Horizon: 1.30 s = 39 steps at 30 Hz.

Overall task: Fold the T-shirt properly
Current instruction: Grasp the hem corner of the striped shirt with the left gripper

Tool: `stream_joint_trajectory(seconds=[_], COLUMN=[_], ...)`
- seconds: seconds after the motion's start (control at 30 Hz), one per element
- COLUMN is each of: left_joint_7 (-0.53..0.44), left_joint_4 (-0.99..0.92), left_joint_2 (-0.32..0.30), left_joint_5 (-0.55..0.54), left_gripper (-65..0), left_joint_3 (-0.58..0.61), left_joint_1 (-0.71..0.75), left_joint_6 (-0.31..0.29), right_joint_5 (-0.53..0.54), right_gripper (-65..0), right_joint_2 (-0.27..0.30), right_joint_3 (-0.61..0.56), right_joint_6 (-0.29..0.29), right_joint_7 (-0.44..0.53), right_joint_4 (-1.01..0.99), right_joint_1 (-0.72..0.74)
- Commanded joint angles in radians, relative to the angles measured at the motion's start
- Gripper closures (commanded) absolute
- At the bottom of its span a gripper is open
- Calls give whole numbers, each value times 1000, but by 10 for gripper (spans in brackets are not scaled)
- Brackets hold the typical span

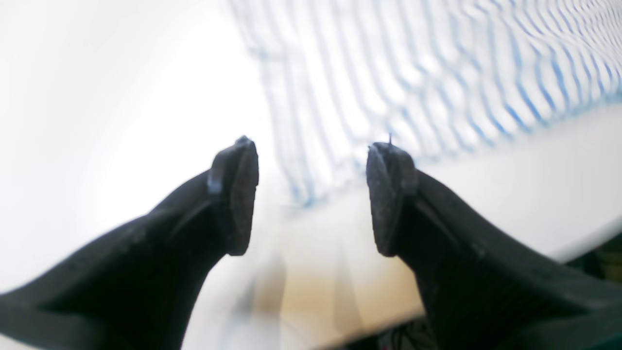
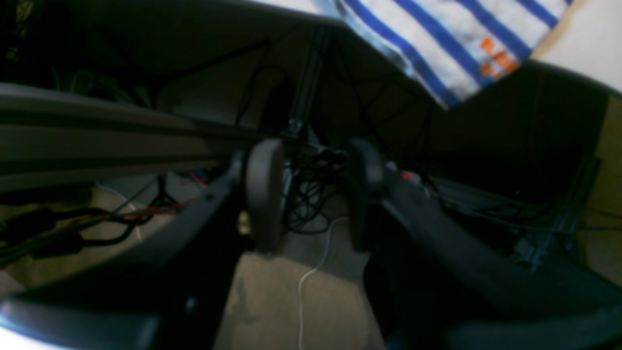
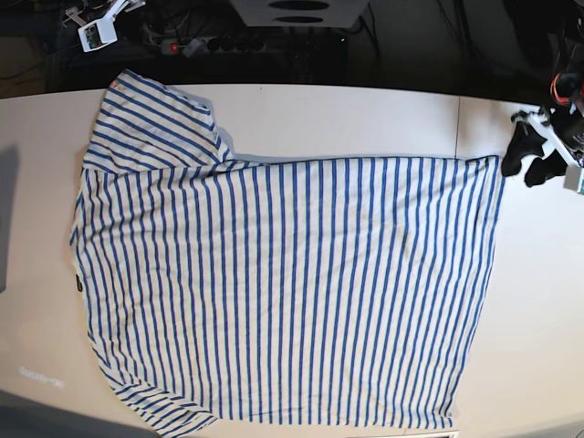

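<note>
I see T-shirt (image 3: 283, 283) flat on table (image 3: 365, 114) | left gripper (image 3: 529, 164) at its 3 o'clock hem, wide, empty | right gripper (image 2: 313, 194) half-parted, empty, off-table.

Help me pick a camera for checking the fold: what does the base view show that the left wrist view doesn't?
Only the base view shows the whole T-shirt spread flat on the white table, with one sleeve at the far left. Only the left wrist view shows the left gripper close up, jaws open and empty, near a shirt corner. Both show striped cloth on the table.
</note>
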Motion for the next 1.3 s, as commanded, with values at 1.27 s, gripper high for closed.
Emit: stream_joint_trajectory(seconds=[1.27], left_joint_7=[383], left_joint_4=[-492], left_joint_2=[-46], left_joint_5=[-318], left_gripper=[-384], left_joint_3=[338], left_joint_1=[-361], left_joint_6=[-85], right_joint_5=[12], right_gripper=[-223], right_joint_2=[5], right_joint_3=[8], right_joint_6=[26], right_joint_7=[8], right_joint_4=[13], right_joint_1=[-17])
